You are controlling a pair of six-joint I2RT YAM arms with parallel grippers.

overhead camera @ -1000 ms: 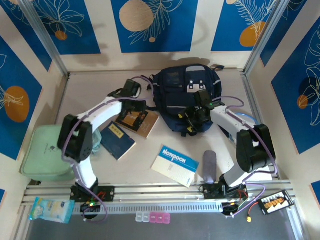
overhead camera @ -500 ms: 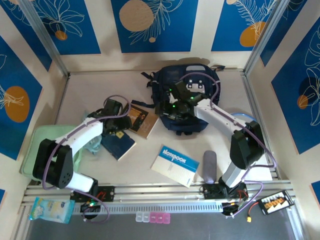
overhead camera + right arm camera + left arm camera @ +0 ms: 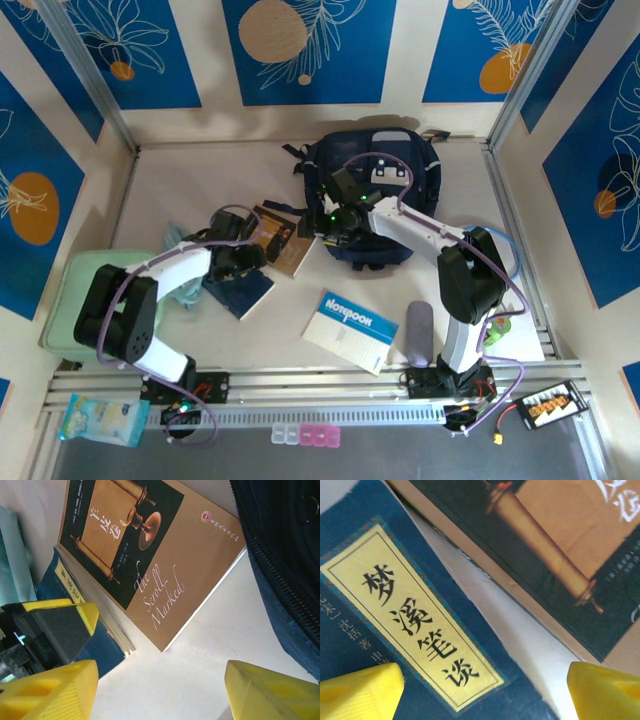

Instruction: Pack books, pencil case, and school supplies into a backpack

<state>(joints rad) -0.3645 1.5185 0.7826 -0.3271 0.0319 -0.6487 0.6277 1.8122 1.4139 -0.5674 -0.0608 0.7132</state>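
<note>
Since a second ago the left arm has pulled back a little over the books from the far edge of the brown one, while the right arm has moved from the front middle of the backpack to its left edge. Seen from above, the left gripper hovers where the dark navy book and the brown-covered book meet. Its wrist camera looks straight down at the navy book with its yellow title label and at the brown book, with a strip of bare table between them. The left gripper has its yellow fingertips spread wide, and nothing is held between them. The right gripper sits at the left front edge of the navy backpack, just beside the brown book. Its wrist view shows the brown book, lettered "The Scroll Marked", lying flat with the navy book beyond it and backpack fabric along the right side. The right gripper also stands with its fingers apart, gripping nothing. All three books lie on the table, outside the backpack. The white-and-blue notebook rests nearer the arm bases. The grey pencil case lies just to the notebook's right.
</note>
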